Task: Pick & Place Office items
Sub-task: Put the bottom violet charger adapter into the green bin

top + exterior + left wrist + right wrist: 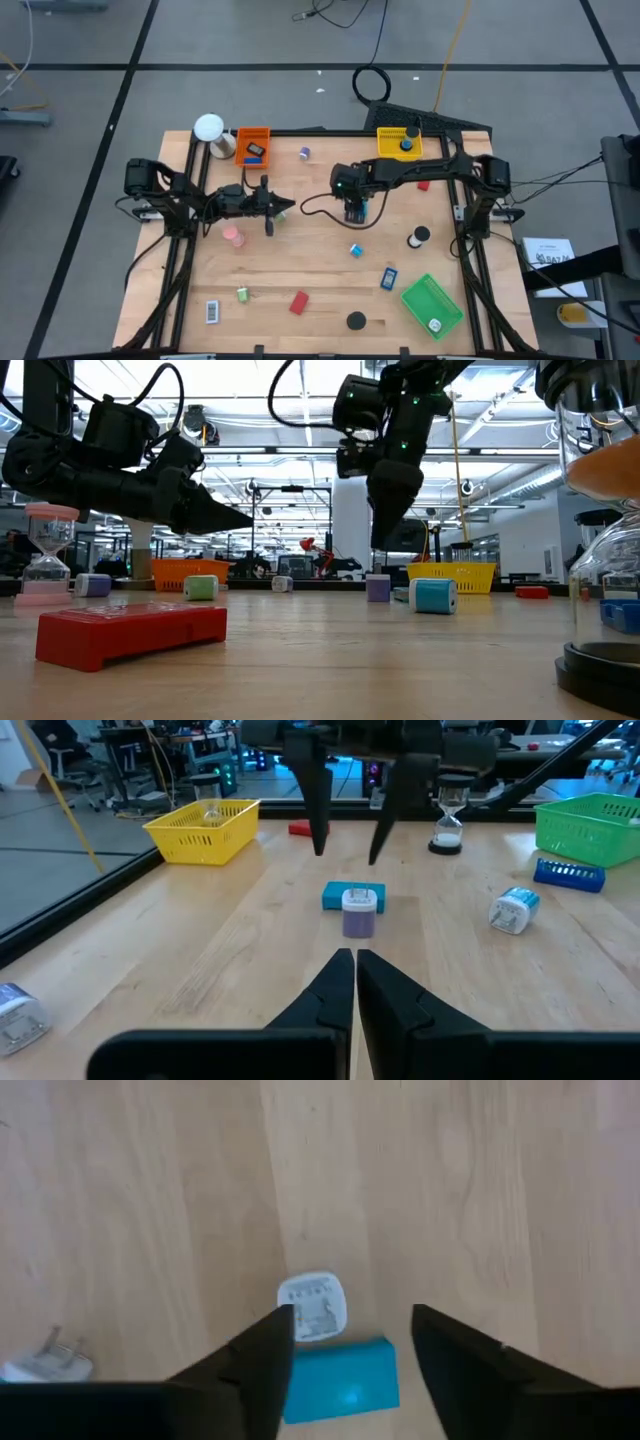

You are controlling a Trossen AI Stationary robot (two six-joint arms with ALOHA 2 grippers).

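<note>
near the front edge of the table (330, 340) lie a black-and-white rectangle (212, 312), a green roll (242, 294), a red rectangle (298, 302) and a black disc (356, 321), each apart from the others. the green tray (432, 305) sits at the front right corner, tilted, with a blue rectangle (388, 279) just beside it.

more to the middle, a small blue and white plug piece (355, 250) lies alone, and a pink roll (232, 236) lies on the left side.

the left gripper (281, 208) is above the table just behind the pink roll, its fingers pressed together and holding nothing. in its wrist view the closed fingers (340, 990) point at the right gripper.

the right gripper (358, 212) points down over the middle of the table. its fingers (262, 1355) stand apart, holding nothing. under them a blue block (340, 1375) lies on the wood, with a small purple piece with a white face (313, 1307) touching it on the left side. both pieces rest on the table.

farther back are a red piece (423, 185) and a purple roll (303, 152). at the back edge stand the orange tray (252, 146), the yellow tray (400, 143) and the white ball-topped object (209, 128).
</note>
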